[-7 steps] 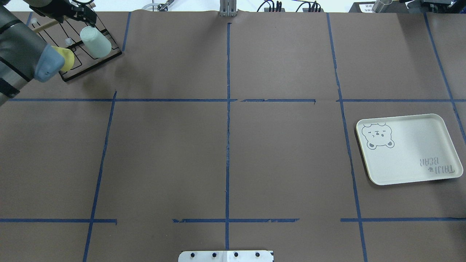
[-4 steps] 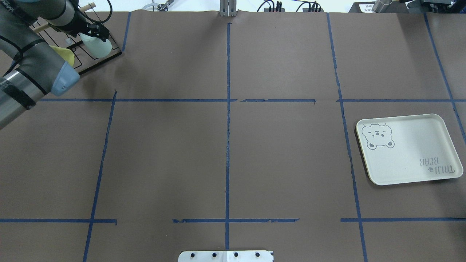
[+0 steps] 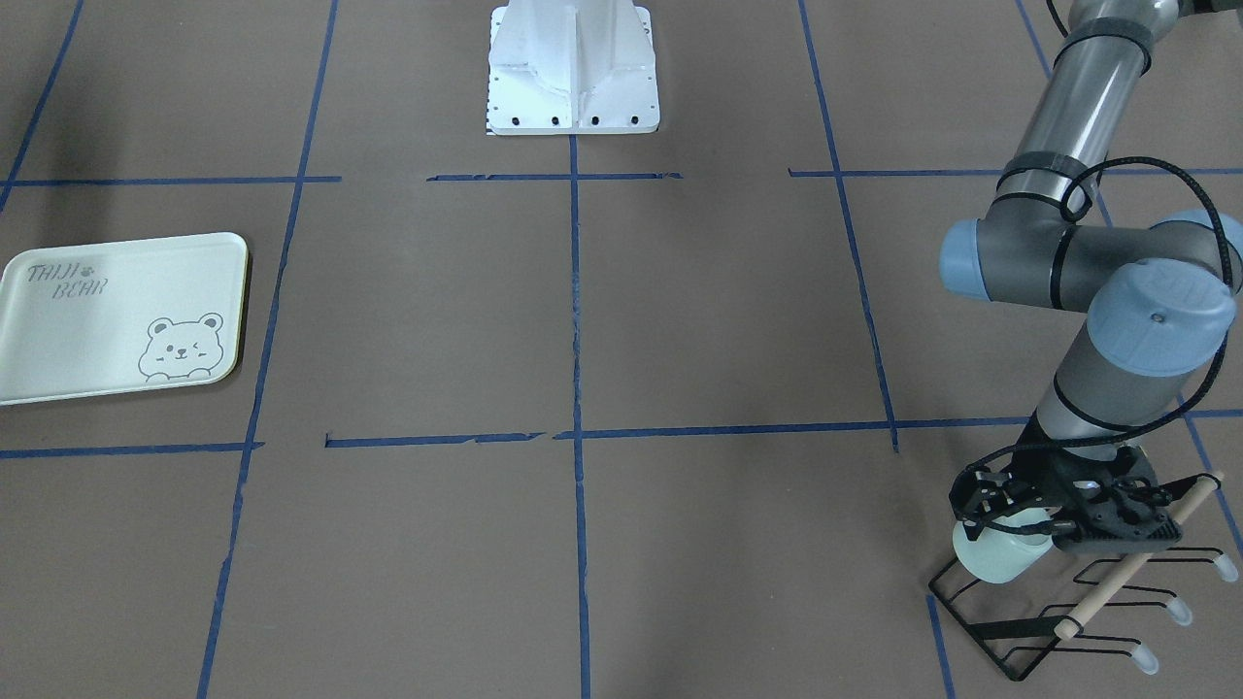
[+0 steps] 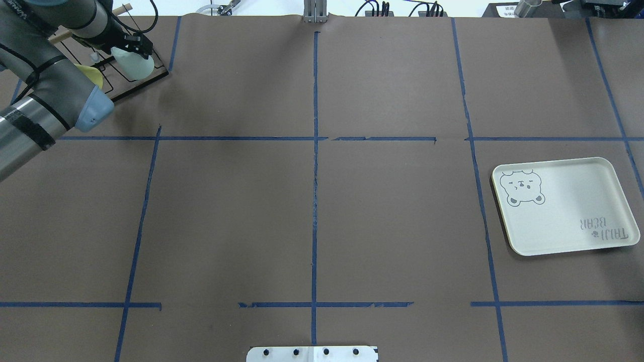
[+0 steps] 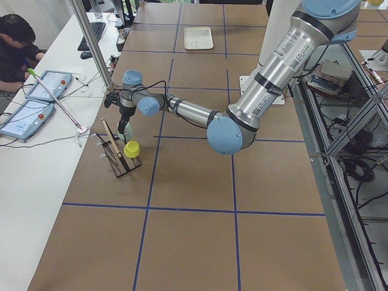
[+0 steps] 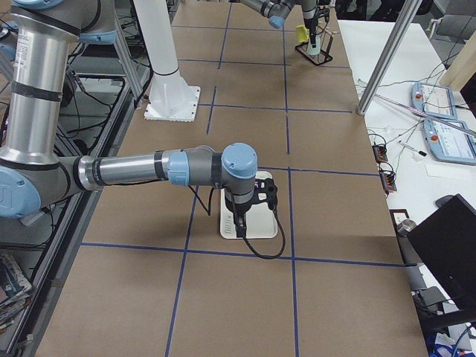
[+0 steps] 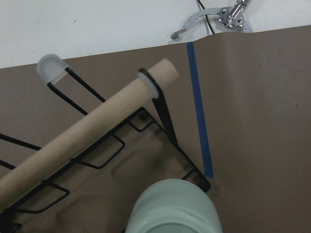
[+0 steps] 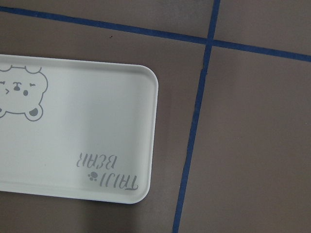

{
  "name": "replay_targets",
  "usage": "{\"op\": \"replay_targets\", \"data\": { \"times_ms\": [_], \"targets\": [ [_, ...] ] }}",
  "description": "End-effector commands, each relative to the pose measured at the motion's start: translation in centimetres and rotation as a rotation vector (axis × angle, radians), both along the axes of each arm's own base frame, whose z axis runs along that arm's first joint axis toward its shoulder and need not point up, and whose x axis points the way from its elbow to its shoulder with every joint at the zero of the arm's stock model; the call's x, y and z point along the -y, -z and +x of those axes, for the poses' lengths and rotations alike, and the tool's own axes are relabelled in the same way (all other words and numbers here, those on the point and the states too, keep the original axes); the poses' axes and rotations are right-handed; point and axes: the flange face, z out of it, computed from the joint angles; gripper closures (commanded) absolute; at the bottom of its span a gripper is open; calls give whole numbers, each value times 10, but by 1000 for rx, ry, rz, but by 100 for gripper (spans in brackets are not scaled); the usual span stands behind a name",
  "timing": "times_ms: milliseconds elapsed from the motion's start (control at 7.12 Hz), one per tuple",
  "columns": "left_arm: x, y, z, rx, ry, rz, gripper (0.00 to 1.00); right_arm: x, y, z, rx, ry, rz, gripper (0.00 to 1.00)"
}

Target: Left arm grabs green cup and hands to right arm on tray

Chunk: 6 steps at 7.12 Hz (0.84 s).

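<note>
One bent left arm [image 4: 45, 75] hangs over the green cup [image 4: 135, 68].

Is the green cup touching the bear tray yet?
Apart. The overhead view shows the green cup on the black rack at the far left corner and the tray far to the right, with brown table between them.

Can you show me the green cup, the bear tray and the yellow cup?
green cup [image 4: 137, 68], overhead view, on its pale side wall.
tray [image 4: 568, 201], overhead view, on its bare middle.
yellow cup [image 5: 131, 149], left side view, on its body.
</note>
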Motion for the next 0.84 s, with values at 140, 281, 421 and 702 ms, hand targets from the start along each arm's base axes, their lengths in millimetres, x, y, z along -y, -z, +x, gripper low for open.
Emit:
{"op": "replay_targets", "data": {
  "times_ms": [140, 281, 421, 702],
  "targets": [
    [9, 9, -28, -13, 37, 5, 66, 0, 1, 0, 0, 0, 2, 0],
    [10, 26, -52, -28, 64, 34, 69, 0, 1, 0, 0, -1, 0, 0],
    [0, 53, -65, -30, 72, 37, 69, 0, 1, 0, 0, 0, 3, 0],
    [-51, 133, -88, -35, 57, 0, 69, 0, 1, 0, 0, -1, 0, 0]
  ]
}}
